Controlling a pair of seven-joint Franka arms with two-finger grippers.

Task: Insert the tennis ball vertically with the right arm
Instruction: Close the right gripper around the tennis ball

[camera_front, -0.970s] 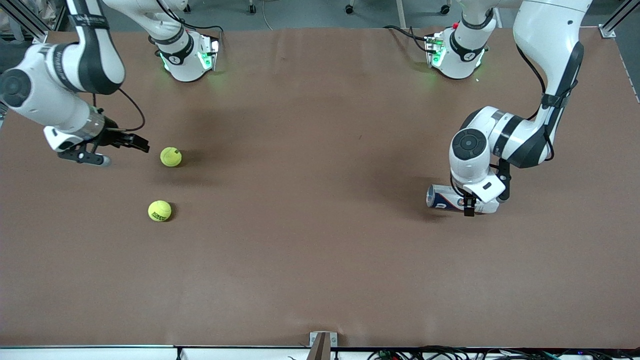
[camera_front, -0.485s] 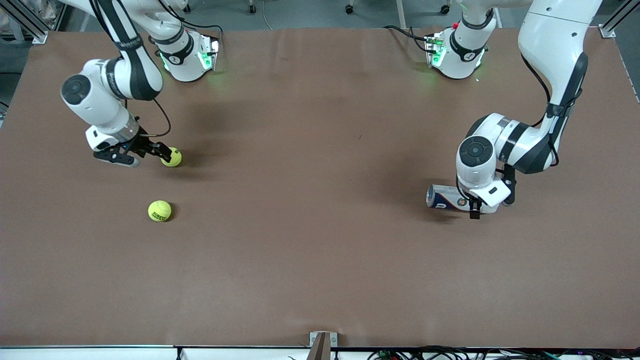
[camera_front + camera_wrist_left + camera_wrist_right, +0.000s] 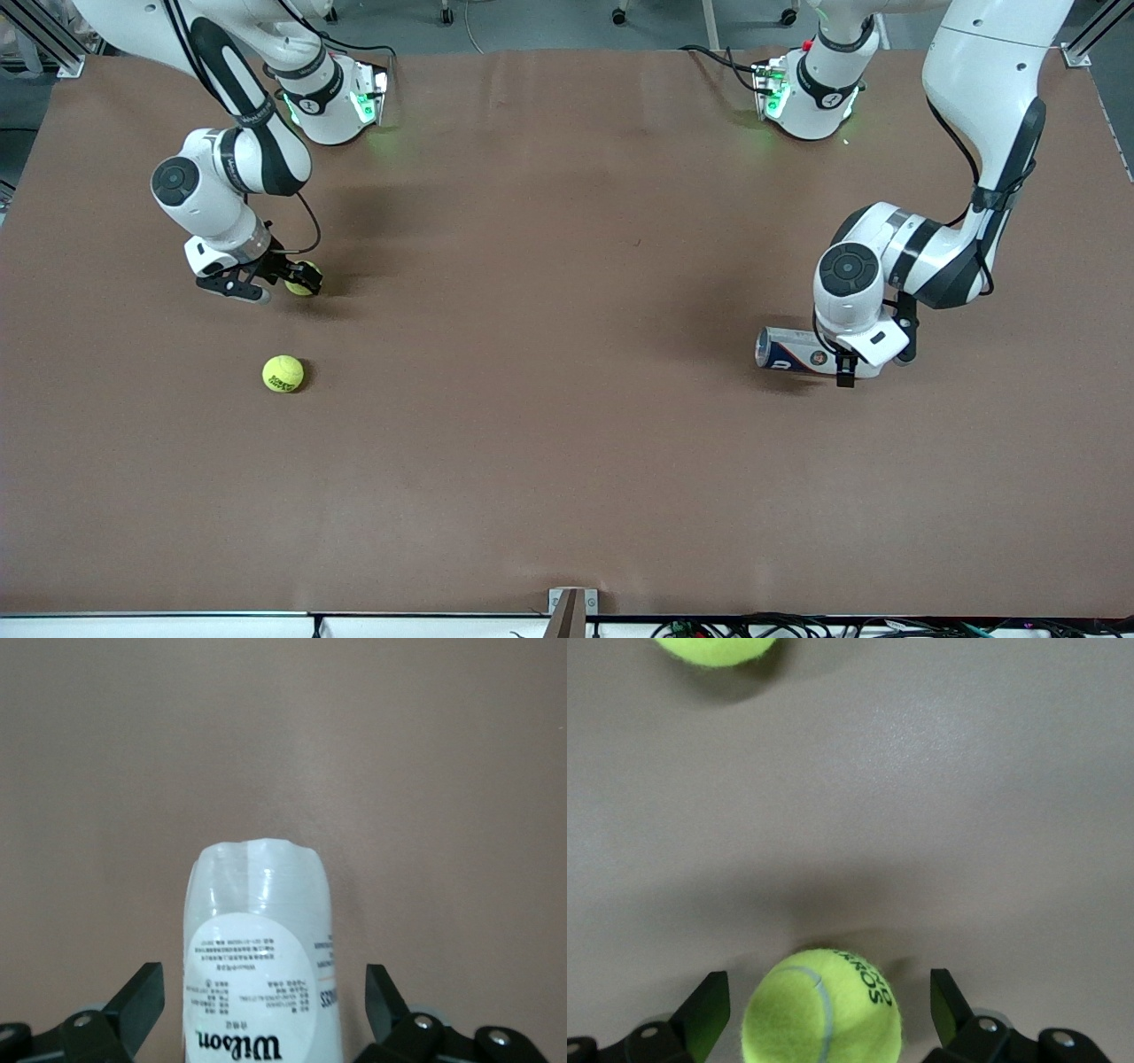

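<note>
The right arm's black two-finger gripper (image 3: 282, 285), jaws spread, straddles a fuzzy yellow-green tennis ball (image 3: 822, 1008) (ungripped). The left gripper (image 3: 264, 1014), likewise spread, flanks a lying clear plastic ball can (image 3: 788, 350).

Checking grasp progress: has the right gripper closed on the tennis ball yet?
No, the right gripper is open, its fingers standing clear of the tennis ball between them.

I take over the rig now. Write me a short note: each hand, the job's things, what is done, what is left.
Right hand: open, low around the tennis ball farther from the front camera; no grip yet.
Left hand: open, astride the ball can, which lies on its side at the left arm's end of the table.
Second ball: loose, nearer the camera.
Done: both approaches.
Left: grasp ball and can, stand can up, insert ball.
</note>
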